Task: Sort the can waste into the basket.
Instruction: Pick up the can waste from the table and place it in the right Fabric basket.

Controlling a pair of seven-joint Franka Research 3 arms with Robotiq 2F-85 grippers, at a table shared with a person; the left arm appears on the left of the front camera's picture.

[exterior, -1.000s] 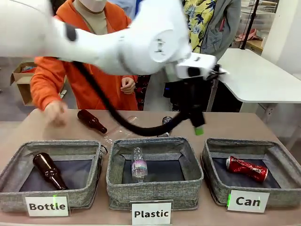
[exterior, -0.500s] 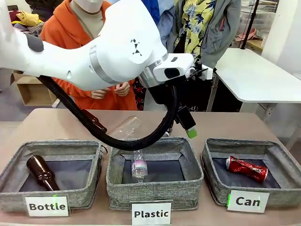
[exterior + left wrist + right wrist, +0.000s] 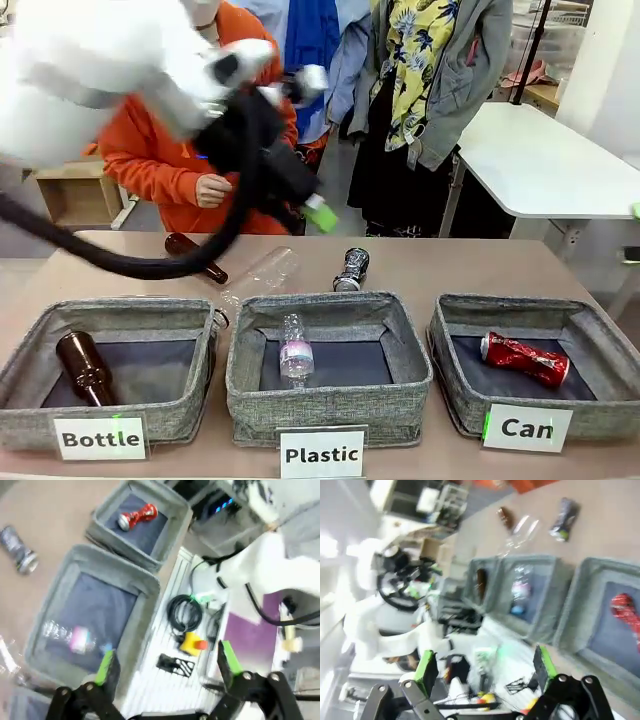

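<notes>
The shiny red can [image 3: 525, 358], crumpled and dented, lies on its side on the dark floor of the grey woven-fabric basket [image 3: 600, 420] fronted by the white "Can" label [image 3: 527, 427]. The black-and-silver can [image 3: 350, 270] — crushed, one round end towards the camera — lies on the smooth tan table [image 3: 480, 265] just beyond the middle basket [image 3: 250, 400], well apart from the "Can" basket. Left of it on the table lie a clear plastic bottle [image 3: 260, 275] and a brown glass bottle [image 3: 195, 257]. The left gripper [image 3: 166, 660] hangs above the baskets, blurred in the front view; its wrist view shows the green-padded fingers spread wide with nothing between them. The right gripper [image 3: 485, 664] is likewise spread wide and empty.
</notes>
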